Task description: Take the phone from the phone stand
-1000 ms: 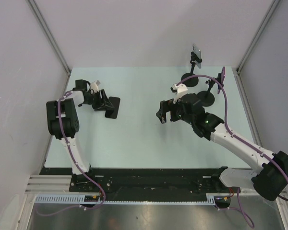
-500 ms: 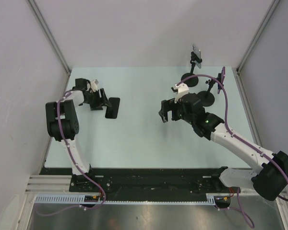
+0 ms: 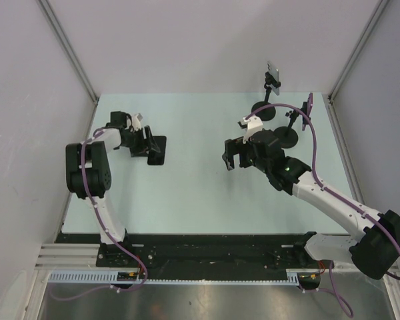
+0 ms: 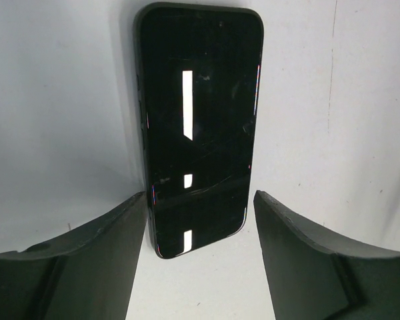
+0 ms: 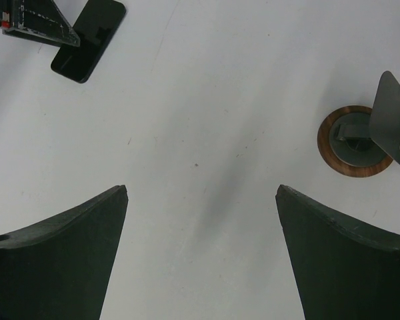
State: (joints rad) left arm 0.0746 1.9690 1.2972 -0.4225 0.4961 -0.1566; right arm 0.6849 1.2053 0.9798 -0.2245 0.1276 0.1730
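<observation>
Two robot arms work over a pale surface [image 3: 193,200] inside a grey-walled booth. On the left, the left arm [image 3: 87,173] is bent sharply, and its left fingers [image 4: 87,260] sit low over the phone [image 4: 200,127]. The phone lies flat on the surface, screen up, at the left side of the workspace. In the left wrist view these fingers are spread apart with the phone's near end between them. The finger on the left of that view meets the phone's edge, and the other stands clear, with a strip of surface between. The screen is dark and shows only three white bars of reflected light. Toward the middle, the right arm [image 3: 320,193] stretches in from the lower right. Its right fingers [image 5: 60,247] hang above the surface, wide apart and holding nothing. The right wrist view shows the phone in its upper left corner. Beside it is part of the left arm's end, bearing a small red and white mark too small to read. At the far right back stand two phone stands. The back stand [image 3: 272,85] is a thin post on a round dark base with a small pale plate on top. The nearer stand [image 3: 285,138] is just in front of it. The right wrist view shows a stand [image 5: 355,141] with a tilted grey plate on a round base ringed in wood colour. I cannot tell which of the two it is. The phone lies well apart from both.
</observation>
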